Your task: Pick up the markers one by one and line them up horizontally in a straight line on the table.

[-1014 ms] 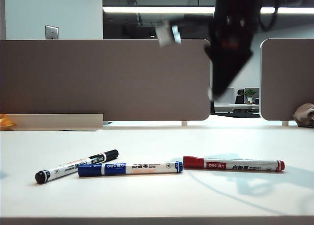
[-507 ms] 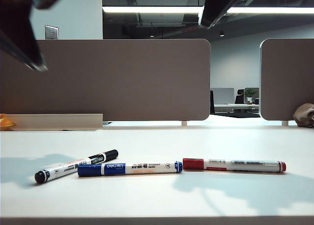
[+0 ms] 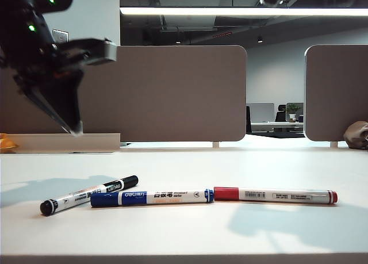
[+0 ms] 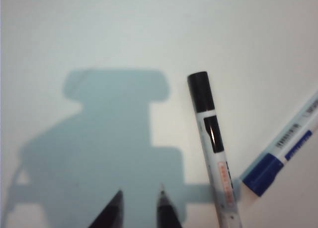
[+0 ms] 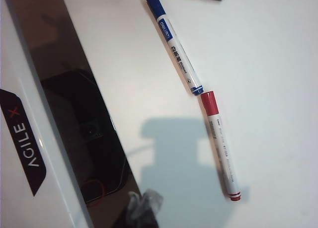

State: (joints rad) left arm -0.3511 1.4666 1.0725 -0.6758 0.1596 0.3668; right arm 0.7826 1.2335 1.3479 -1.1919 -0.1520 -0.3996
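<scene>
- The left gripper (image 4: 140, 208) has its fingers a little apart, holding nothing, with the black marker (image 4: 212, 148) on the table well below it.
- The right gripper (image 5: 141, 208) is closed up, high above the red marker (image 5: 220, 144).

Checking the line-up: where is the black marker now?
In the exterior view, the black marker lies tilted on the table, leftmost, beside the blue marker.

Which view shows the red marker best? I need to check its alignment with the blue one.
The exterior view: the red marker lies whole and side-on, its cap at the blue marker's end. The right wrist view also shows it whole, but at an angle. The left wrist view misses it, showing only the black marker and the blue cap.
</scene>
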